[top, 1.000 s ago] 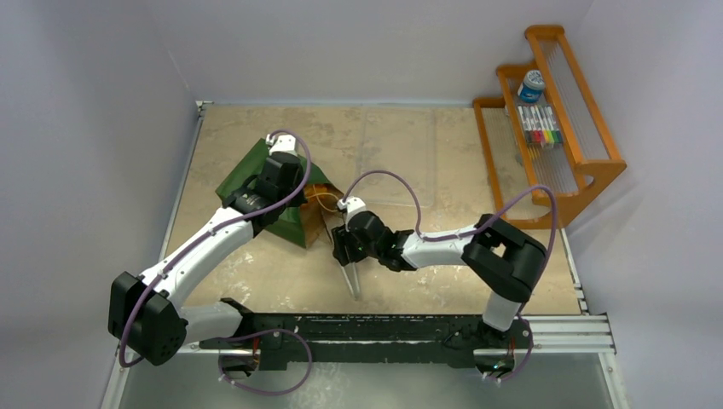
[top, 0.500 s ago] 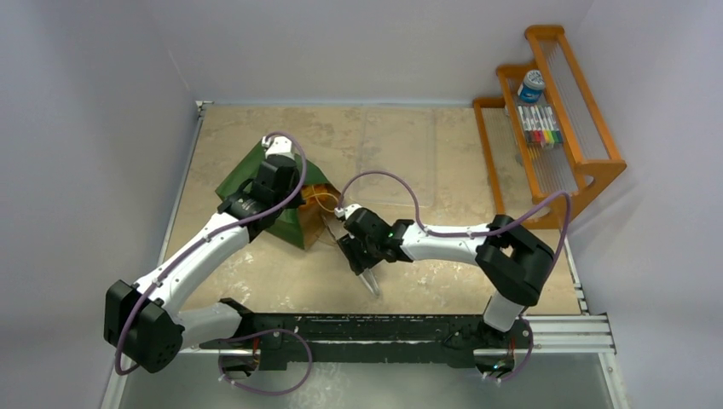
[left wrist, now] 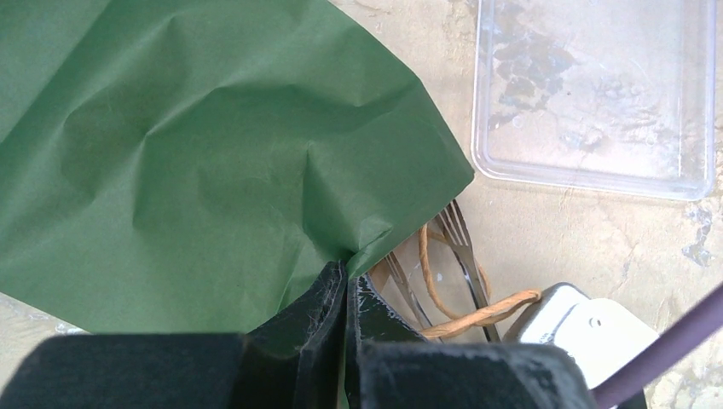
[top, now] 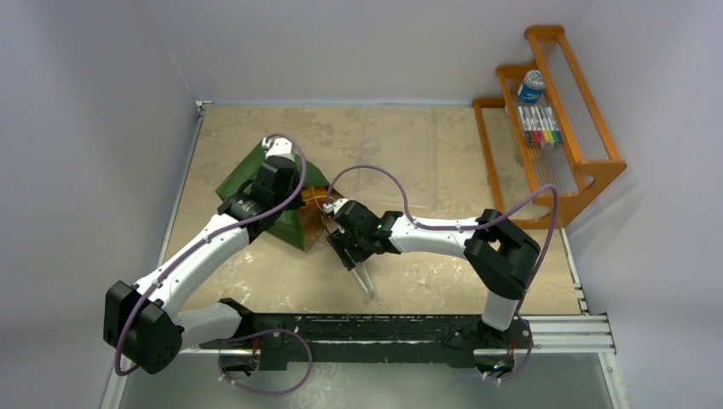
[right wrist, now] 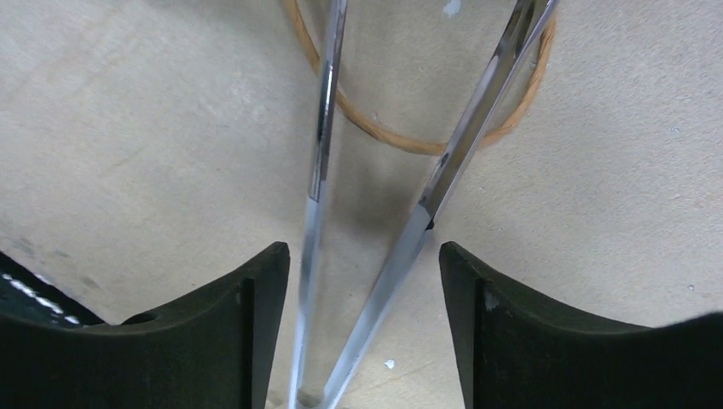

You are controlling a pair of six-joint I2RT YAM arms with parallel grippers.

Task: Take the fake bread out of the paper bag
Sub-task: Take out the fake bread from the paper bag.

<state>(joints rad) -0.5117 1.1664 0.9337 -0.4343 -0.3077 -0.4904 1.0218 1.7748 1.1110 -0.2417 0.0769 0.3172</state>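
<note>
The paper bag (top: 241, 173) lay flat on the left half of the worktop (top: 443, 281), about midway between its far and near edges, with its open end turned toward the middle. From the overhead camera I saw the left arm (top: 213, 234) reaching across the bag from the near-left corner. The right arm (top: 435, 230) stretched in from the right edge to the bag's mouth, and the metal tongs (top: 365, 279) stuck out from under its wrist toward the near edge. A wooden rack (top: 588, 166) stood at the far-right corner with coloured markers (top: 540, 126) on it.

Through the left wrist camera, the left tool (left wrist: 344, 277) was pinched tight on the green rim of the bag beside the opening, its jaws together with paper between them. The tongs' forked tips and a brown cord handle (left wrist: 482, 313) lay just beside that rim, and a clear plastic tray (left wrist: 703, 102) sat near the bag, toward the far edge. The bag's inside was hidden from me.

Through the right wrist camera, the right tool (right wrist: 364, 256) stood fairly wide open, with the tongs' two steel arms between its fingers (right wrist: 256, 315), touching neither. The arms splayed out over the cord loop on the bare worktop.
</note>
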